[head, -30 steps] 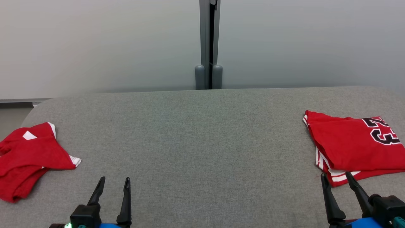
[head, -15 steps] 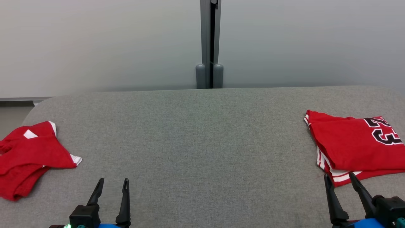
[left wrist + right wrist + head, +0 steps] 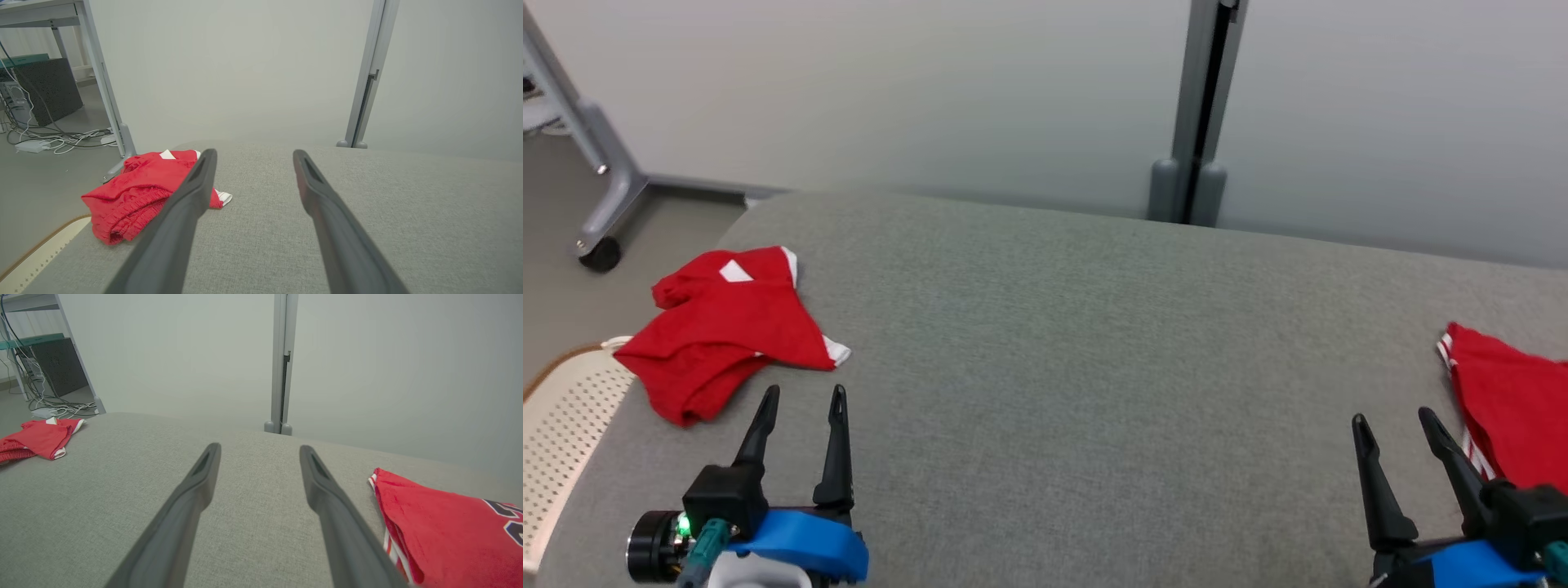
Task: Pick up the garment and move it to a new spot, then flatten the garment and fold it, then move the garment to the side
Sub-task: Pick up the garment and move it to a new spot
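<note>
A crumpled red garment with white trim lies at the left end of the grey table; the left wrist view has it just left of my fingers, and the right wrist view far left. My left gripper is open and empty, a short way in front of it. A folded red jersey with white stripes lies at the right edge, also seen in the right wrist view. My right gripper stands open and empty beside it.
A cream perforated basket sits off the table's left edge. A grey partition post rises behind the table. A wheeled frame leg stands on the floor at far left, with cables beyond.
The whole head view has swung to the left, so the camera moved. The crumpled garment now sits nearer the middle and the folded jersey is cut off at the right. Both grippers stay open.
</note>
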{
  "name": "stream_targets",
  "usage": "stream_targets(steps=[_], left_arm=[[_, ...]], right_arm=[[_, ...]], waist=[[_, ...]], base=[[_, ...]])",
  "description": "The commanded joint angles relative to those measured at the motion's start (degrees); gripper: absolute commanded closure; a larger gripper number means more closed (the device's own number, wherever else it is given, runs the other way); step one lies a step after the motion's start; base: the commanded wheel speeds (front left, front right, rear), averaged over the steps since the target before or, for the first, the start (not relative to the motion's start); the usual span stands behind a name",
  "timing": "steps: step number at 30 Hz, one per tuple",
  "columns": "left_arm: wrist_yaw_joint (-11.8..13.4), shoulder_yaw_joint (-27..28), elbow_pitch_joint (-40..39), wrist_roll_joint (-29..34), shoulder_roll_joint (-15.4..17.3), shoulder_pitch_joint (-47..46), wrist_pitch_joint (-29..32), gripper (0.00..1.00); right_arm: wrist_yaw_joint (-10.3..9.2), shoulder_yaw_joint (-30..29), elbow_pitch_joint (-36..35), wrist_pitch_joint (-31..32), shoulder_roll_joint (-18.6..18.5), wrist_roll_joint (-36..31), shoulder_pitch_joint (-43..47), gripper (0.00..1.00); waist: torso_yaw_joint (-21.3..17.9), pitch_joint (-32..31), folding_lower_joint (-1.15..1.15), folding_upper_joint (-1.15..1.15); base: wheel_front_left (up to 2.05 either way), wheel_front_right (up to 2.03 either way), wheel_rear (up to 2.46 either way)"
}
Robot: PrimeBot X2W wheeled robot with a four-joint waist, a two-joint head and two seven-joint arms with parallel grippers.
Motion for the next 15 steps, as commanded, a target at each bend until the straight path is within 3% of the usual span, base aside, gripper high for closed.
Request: stream_targets(steps=[1,7,15], left_arm=[[-0.14,0.37,0.38,0.04,-0.36,-1.14,-0.49,0.00],[-1.01,2.95,1.75,0.81,-2.00,-3.89,-0.90,0.00],[-2.11,8.70,1.37,3.06,-4.24,-4.84,-0.91,0.00]], right_arm=[[-0.02,-0.05,-0.46,0.21,-0.05,-0.42,-0.99,0.00],[-0.01,1.39,-1.65,1.19,-0.06,-1.80,-2.88,0.00],[-0.02,2.29,-3.45,2.85,-0.20,-3.13,-5.43,0.00]], waist=[[3.17,2.42,-0.01,-0.01],[8.86,3.71,-0.01,-0.01],[12.26,7.09,-0.01,-0.01]], base=[[0.00,0.00,0.00],[0.00,0.00,0.00],[0.00,0.00,0.00]])
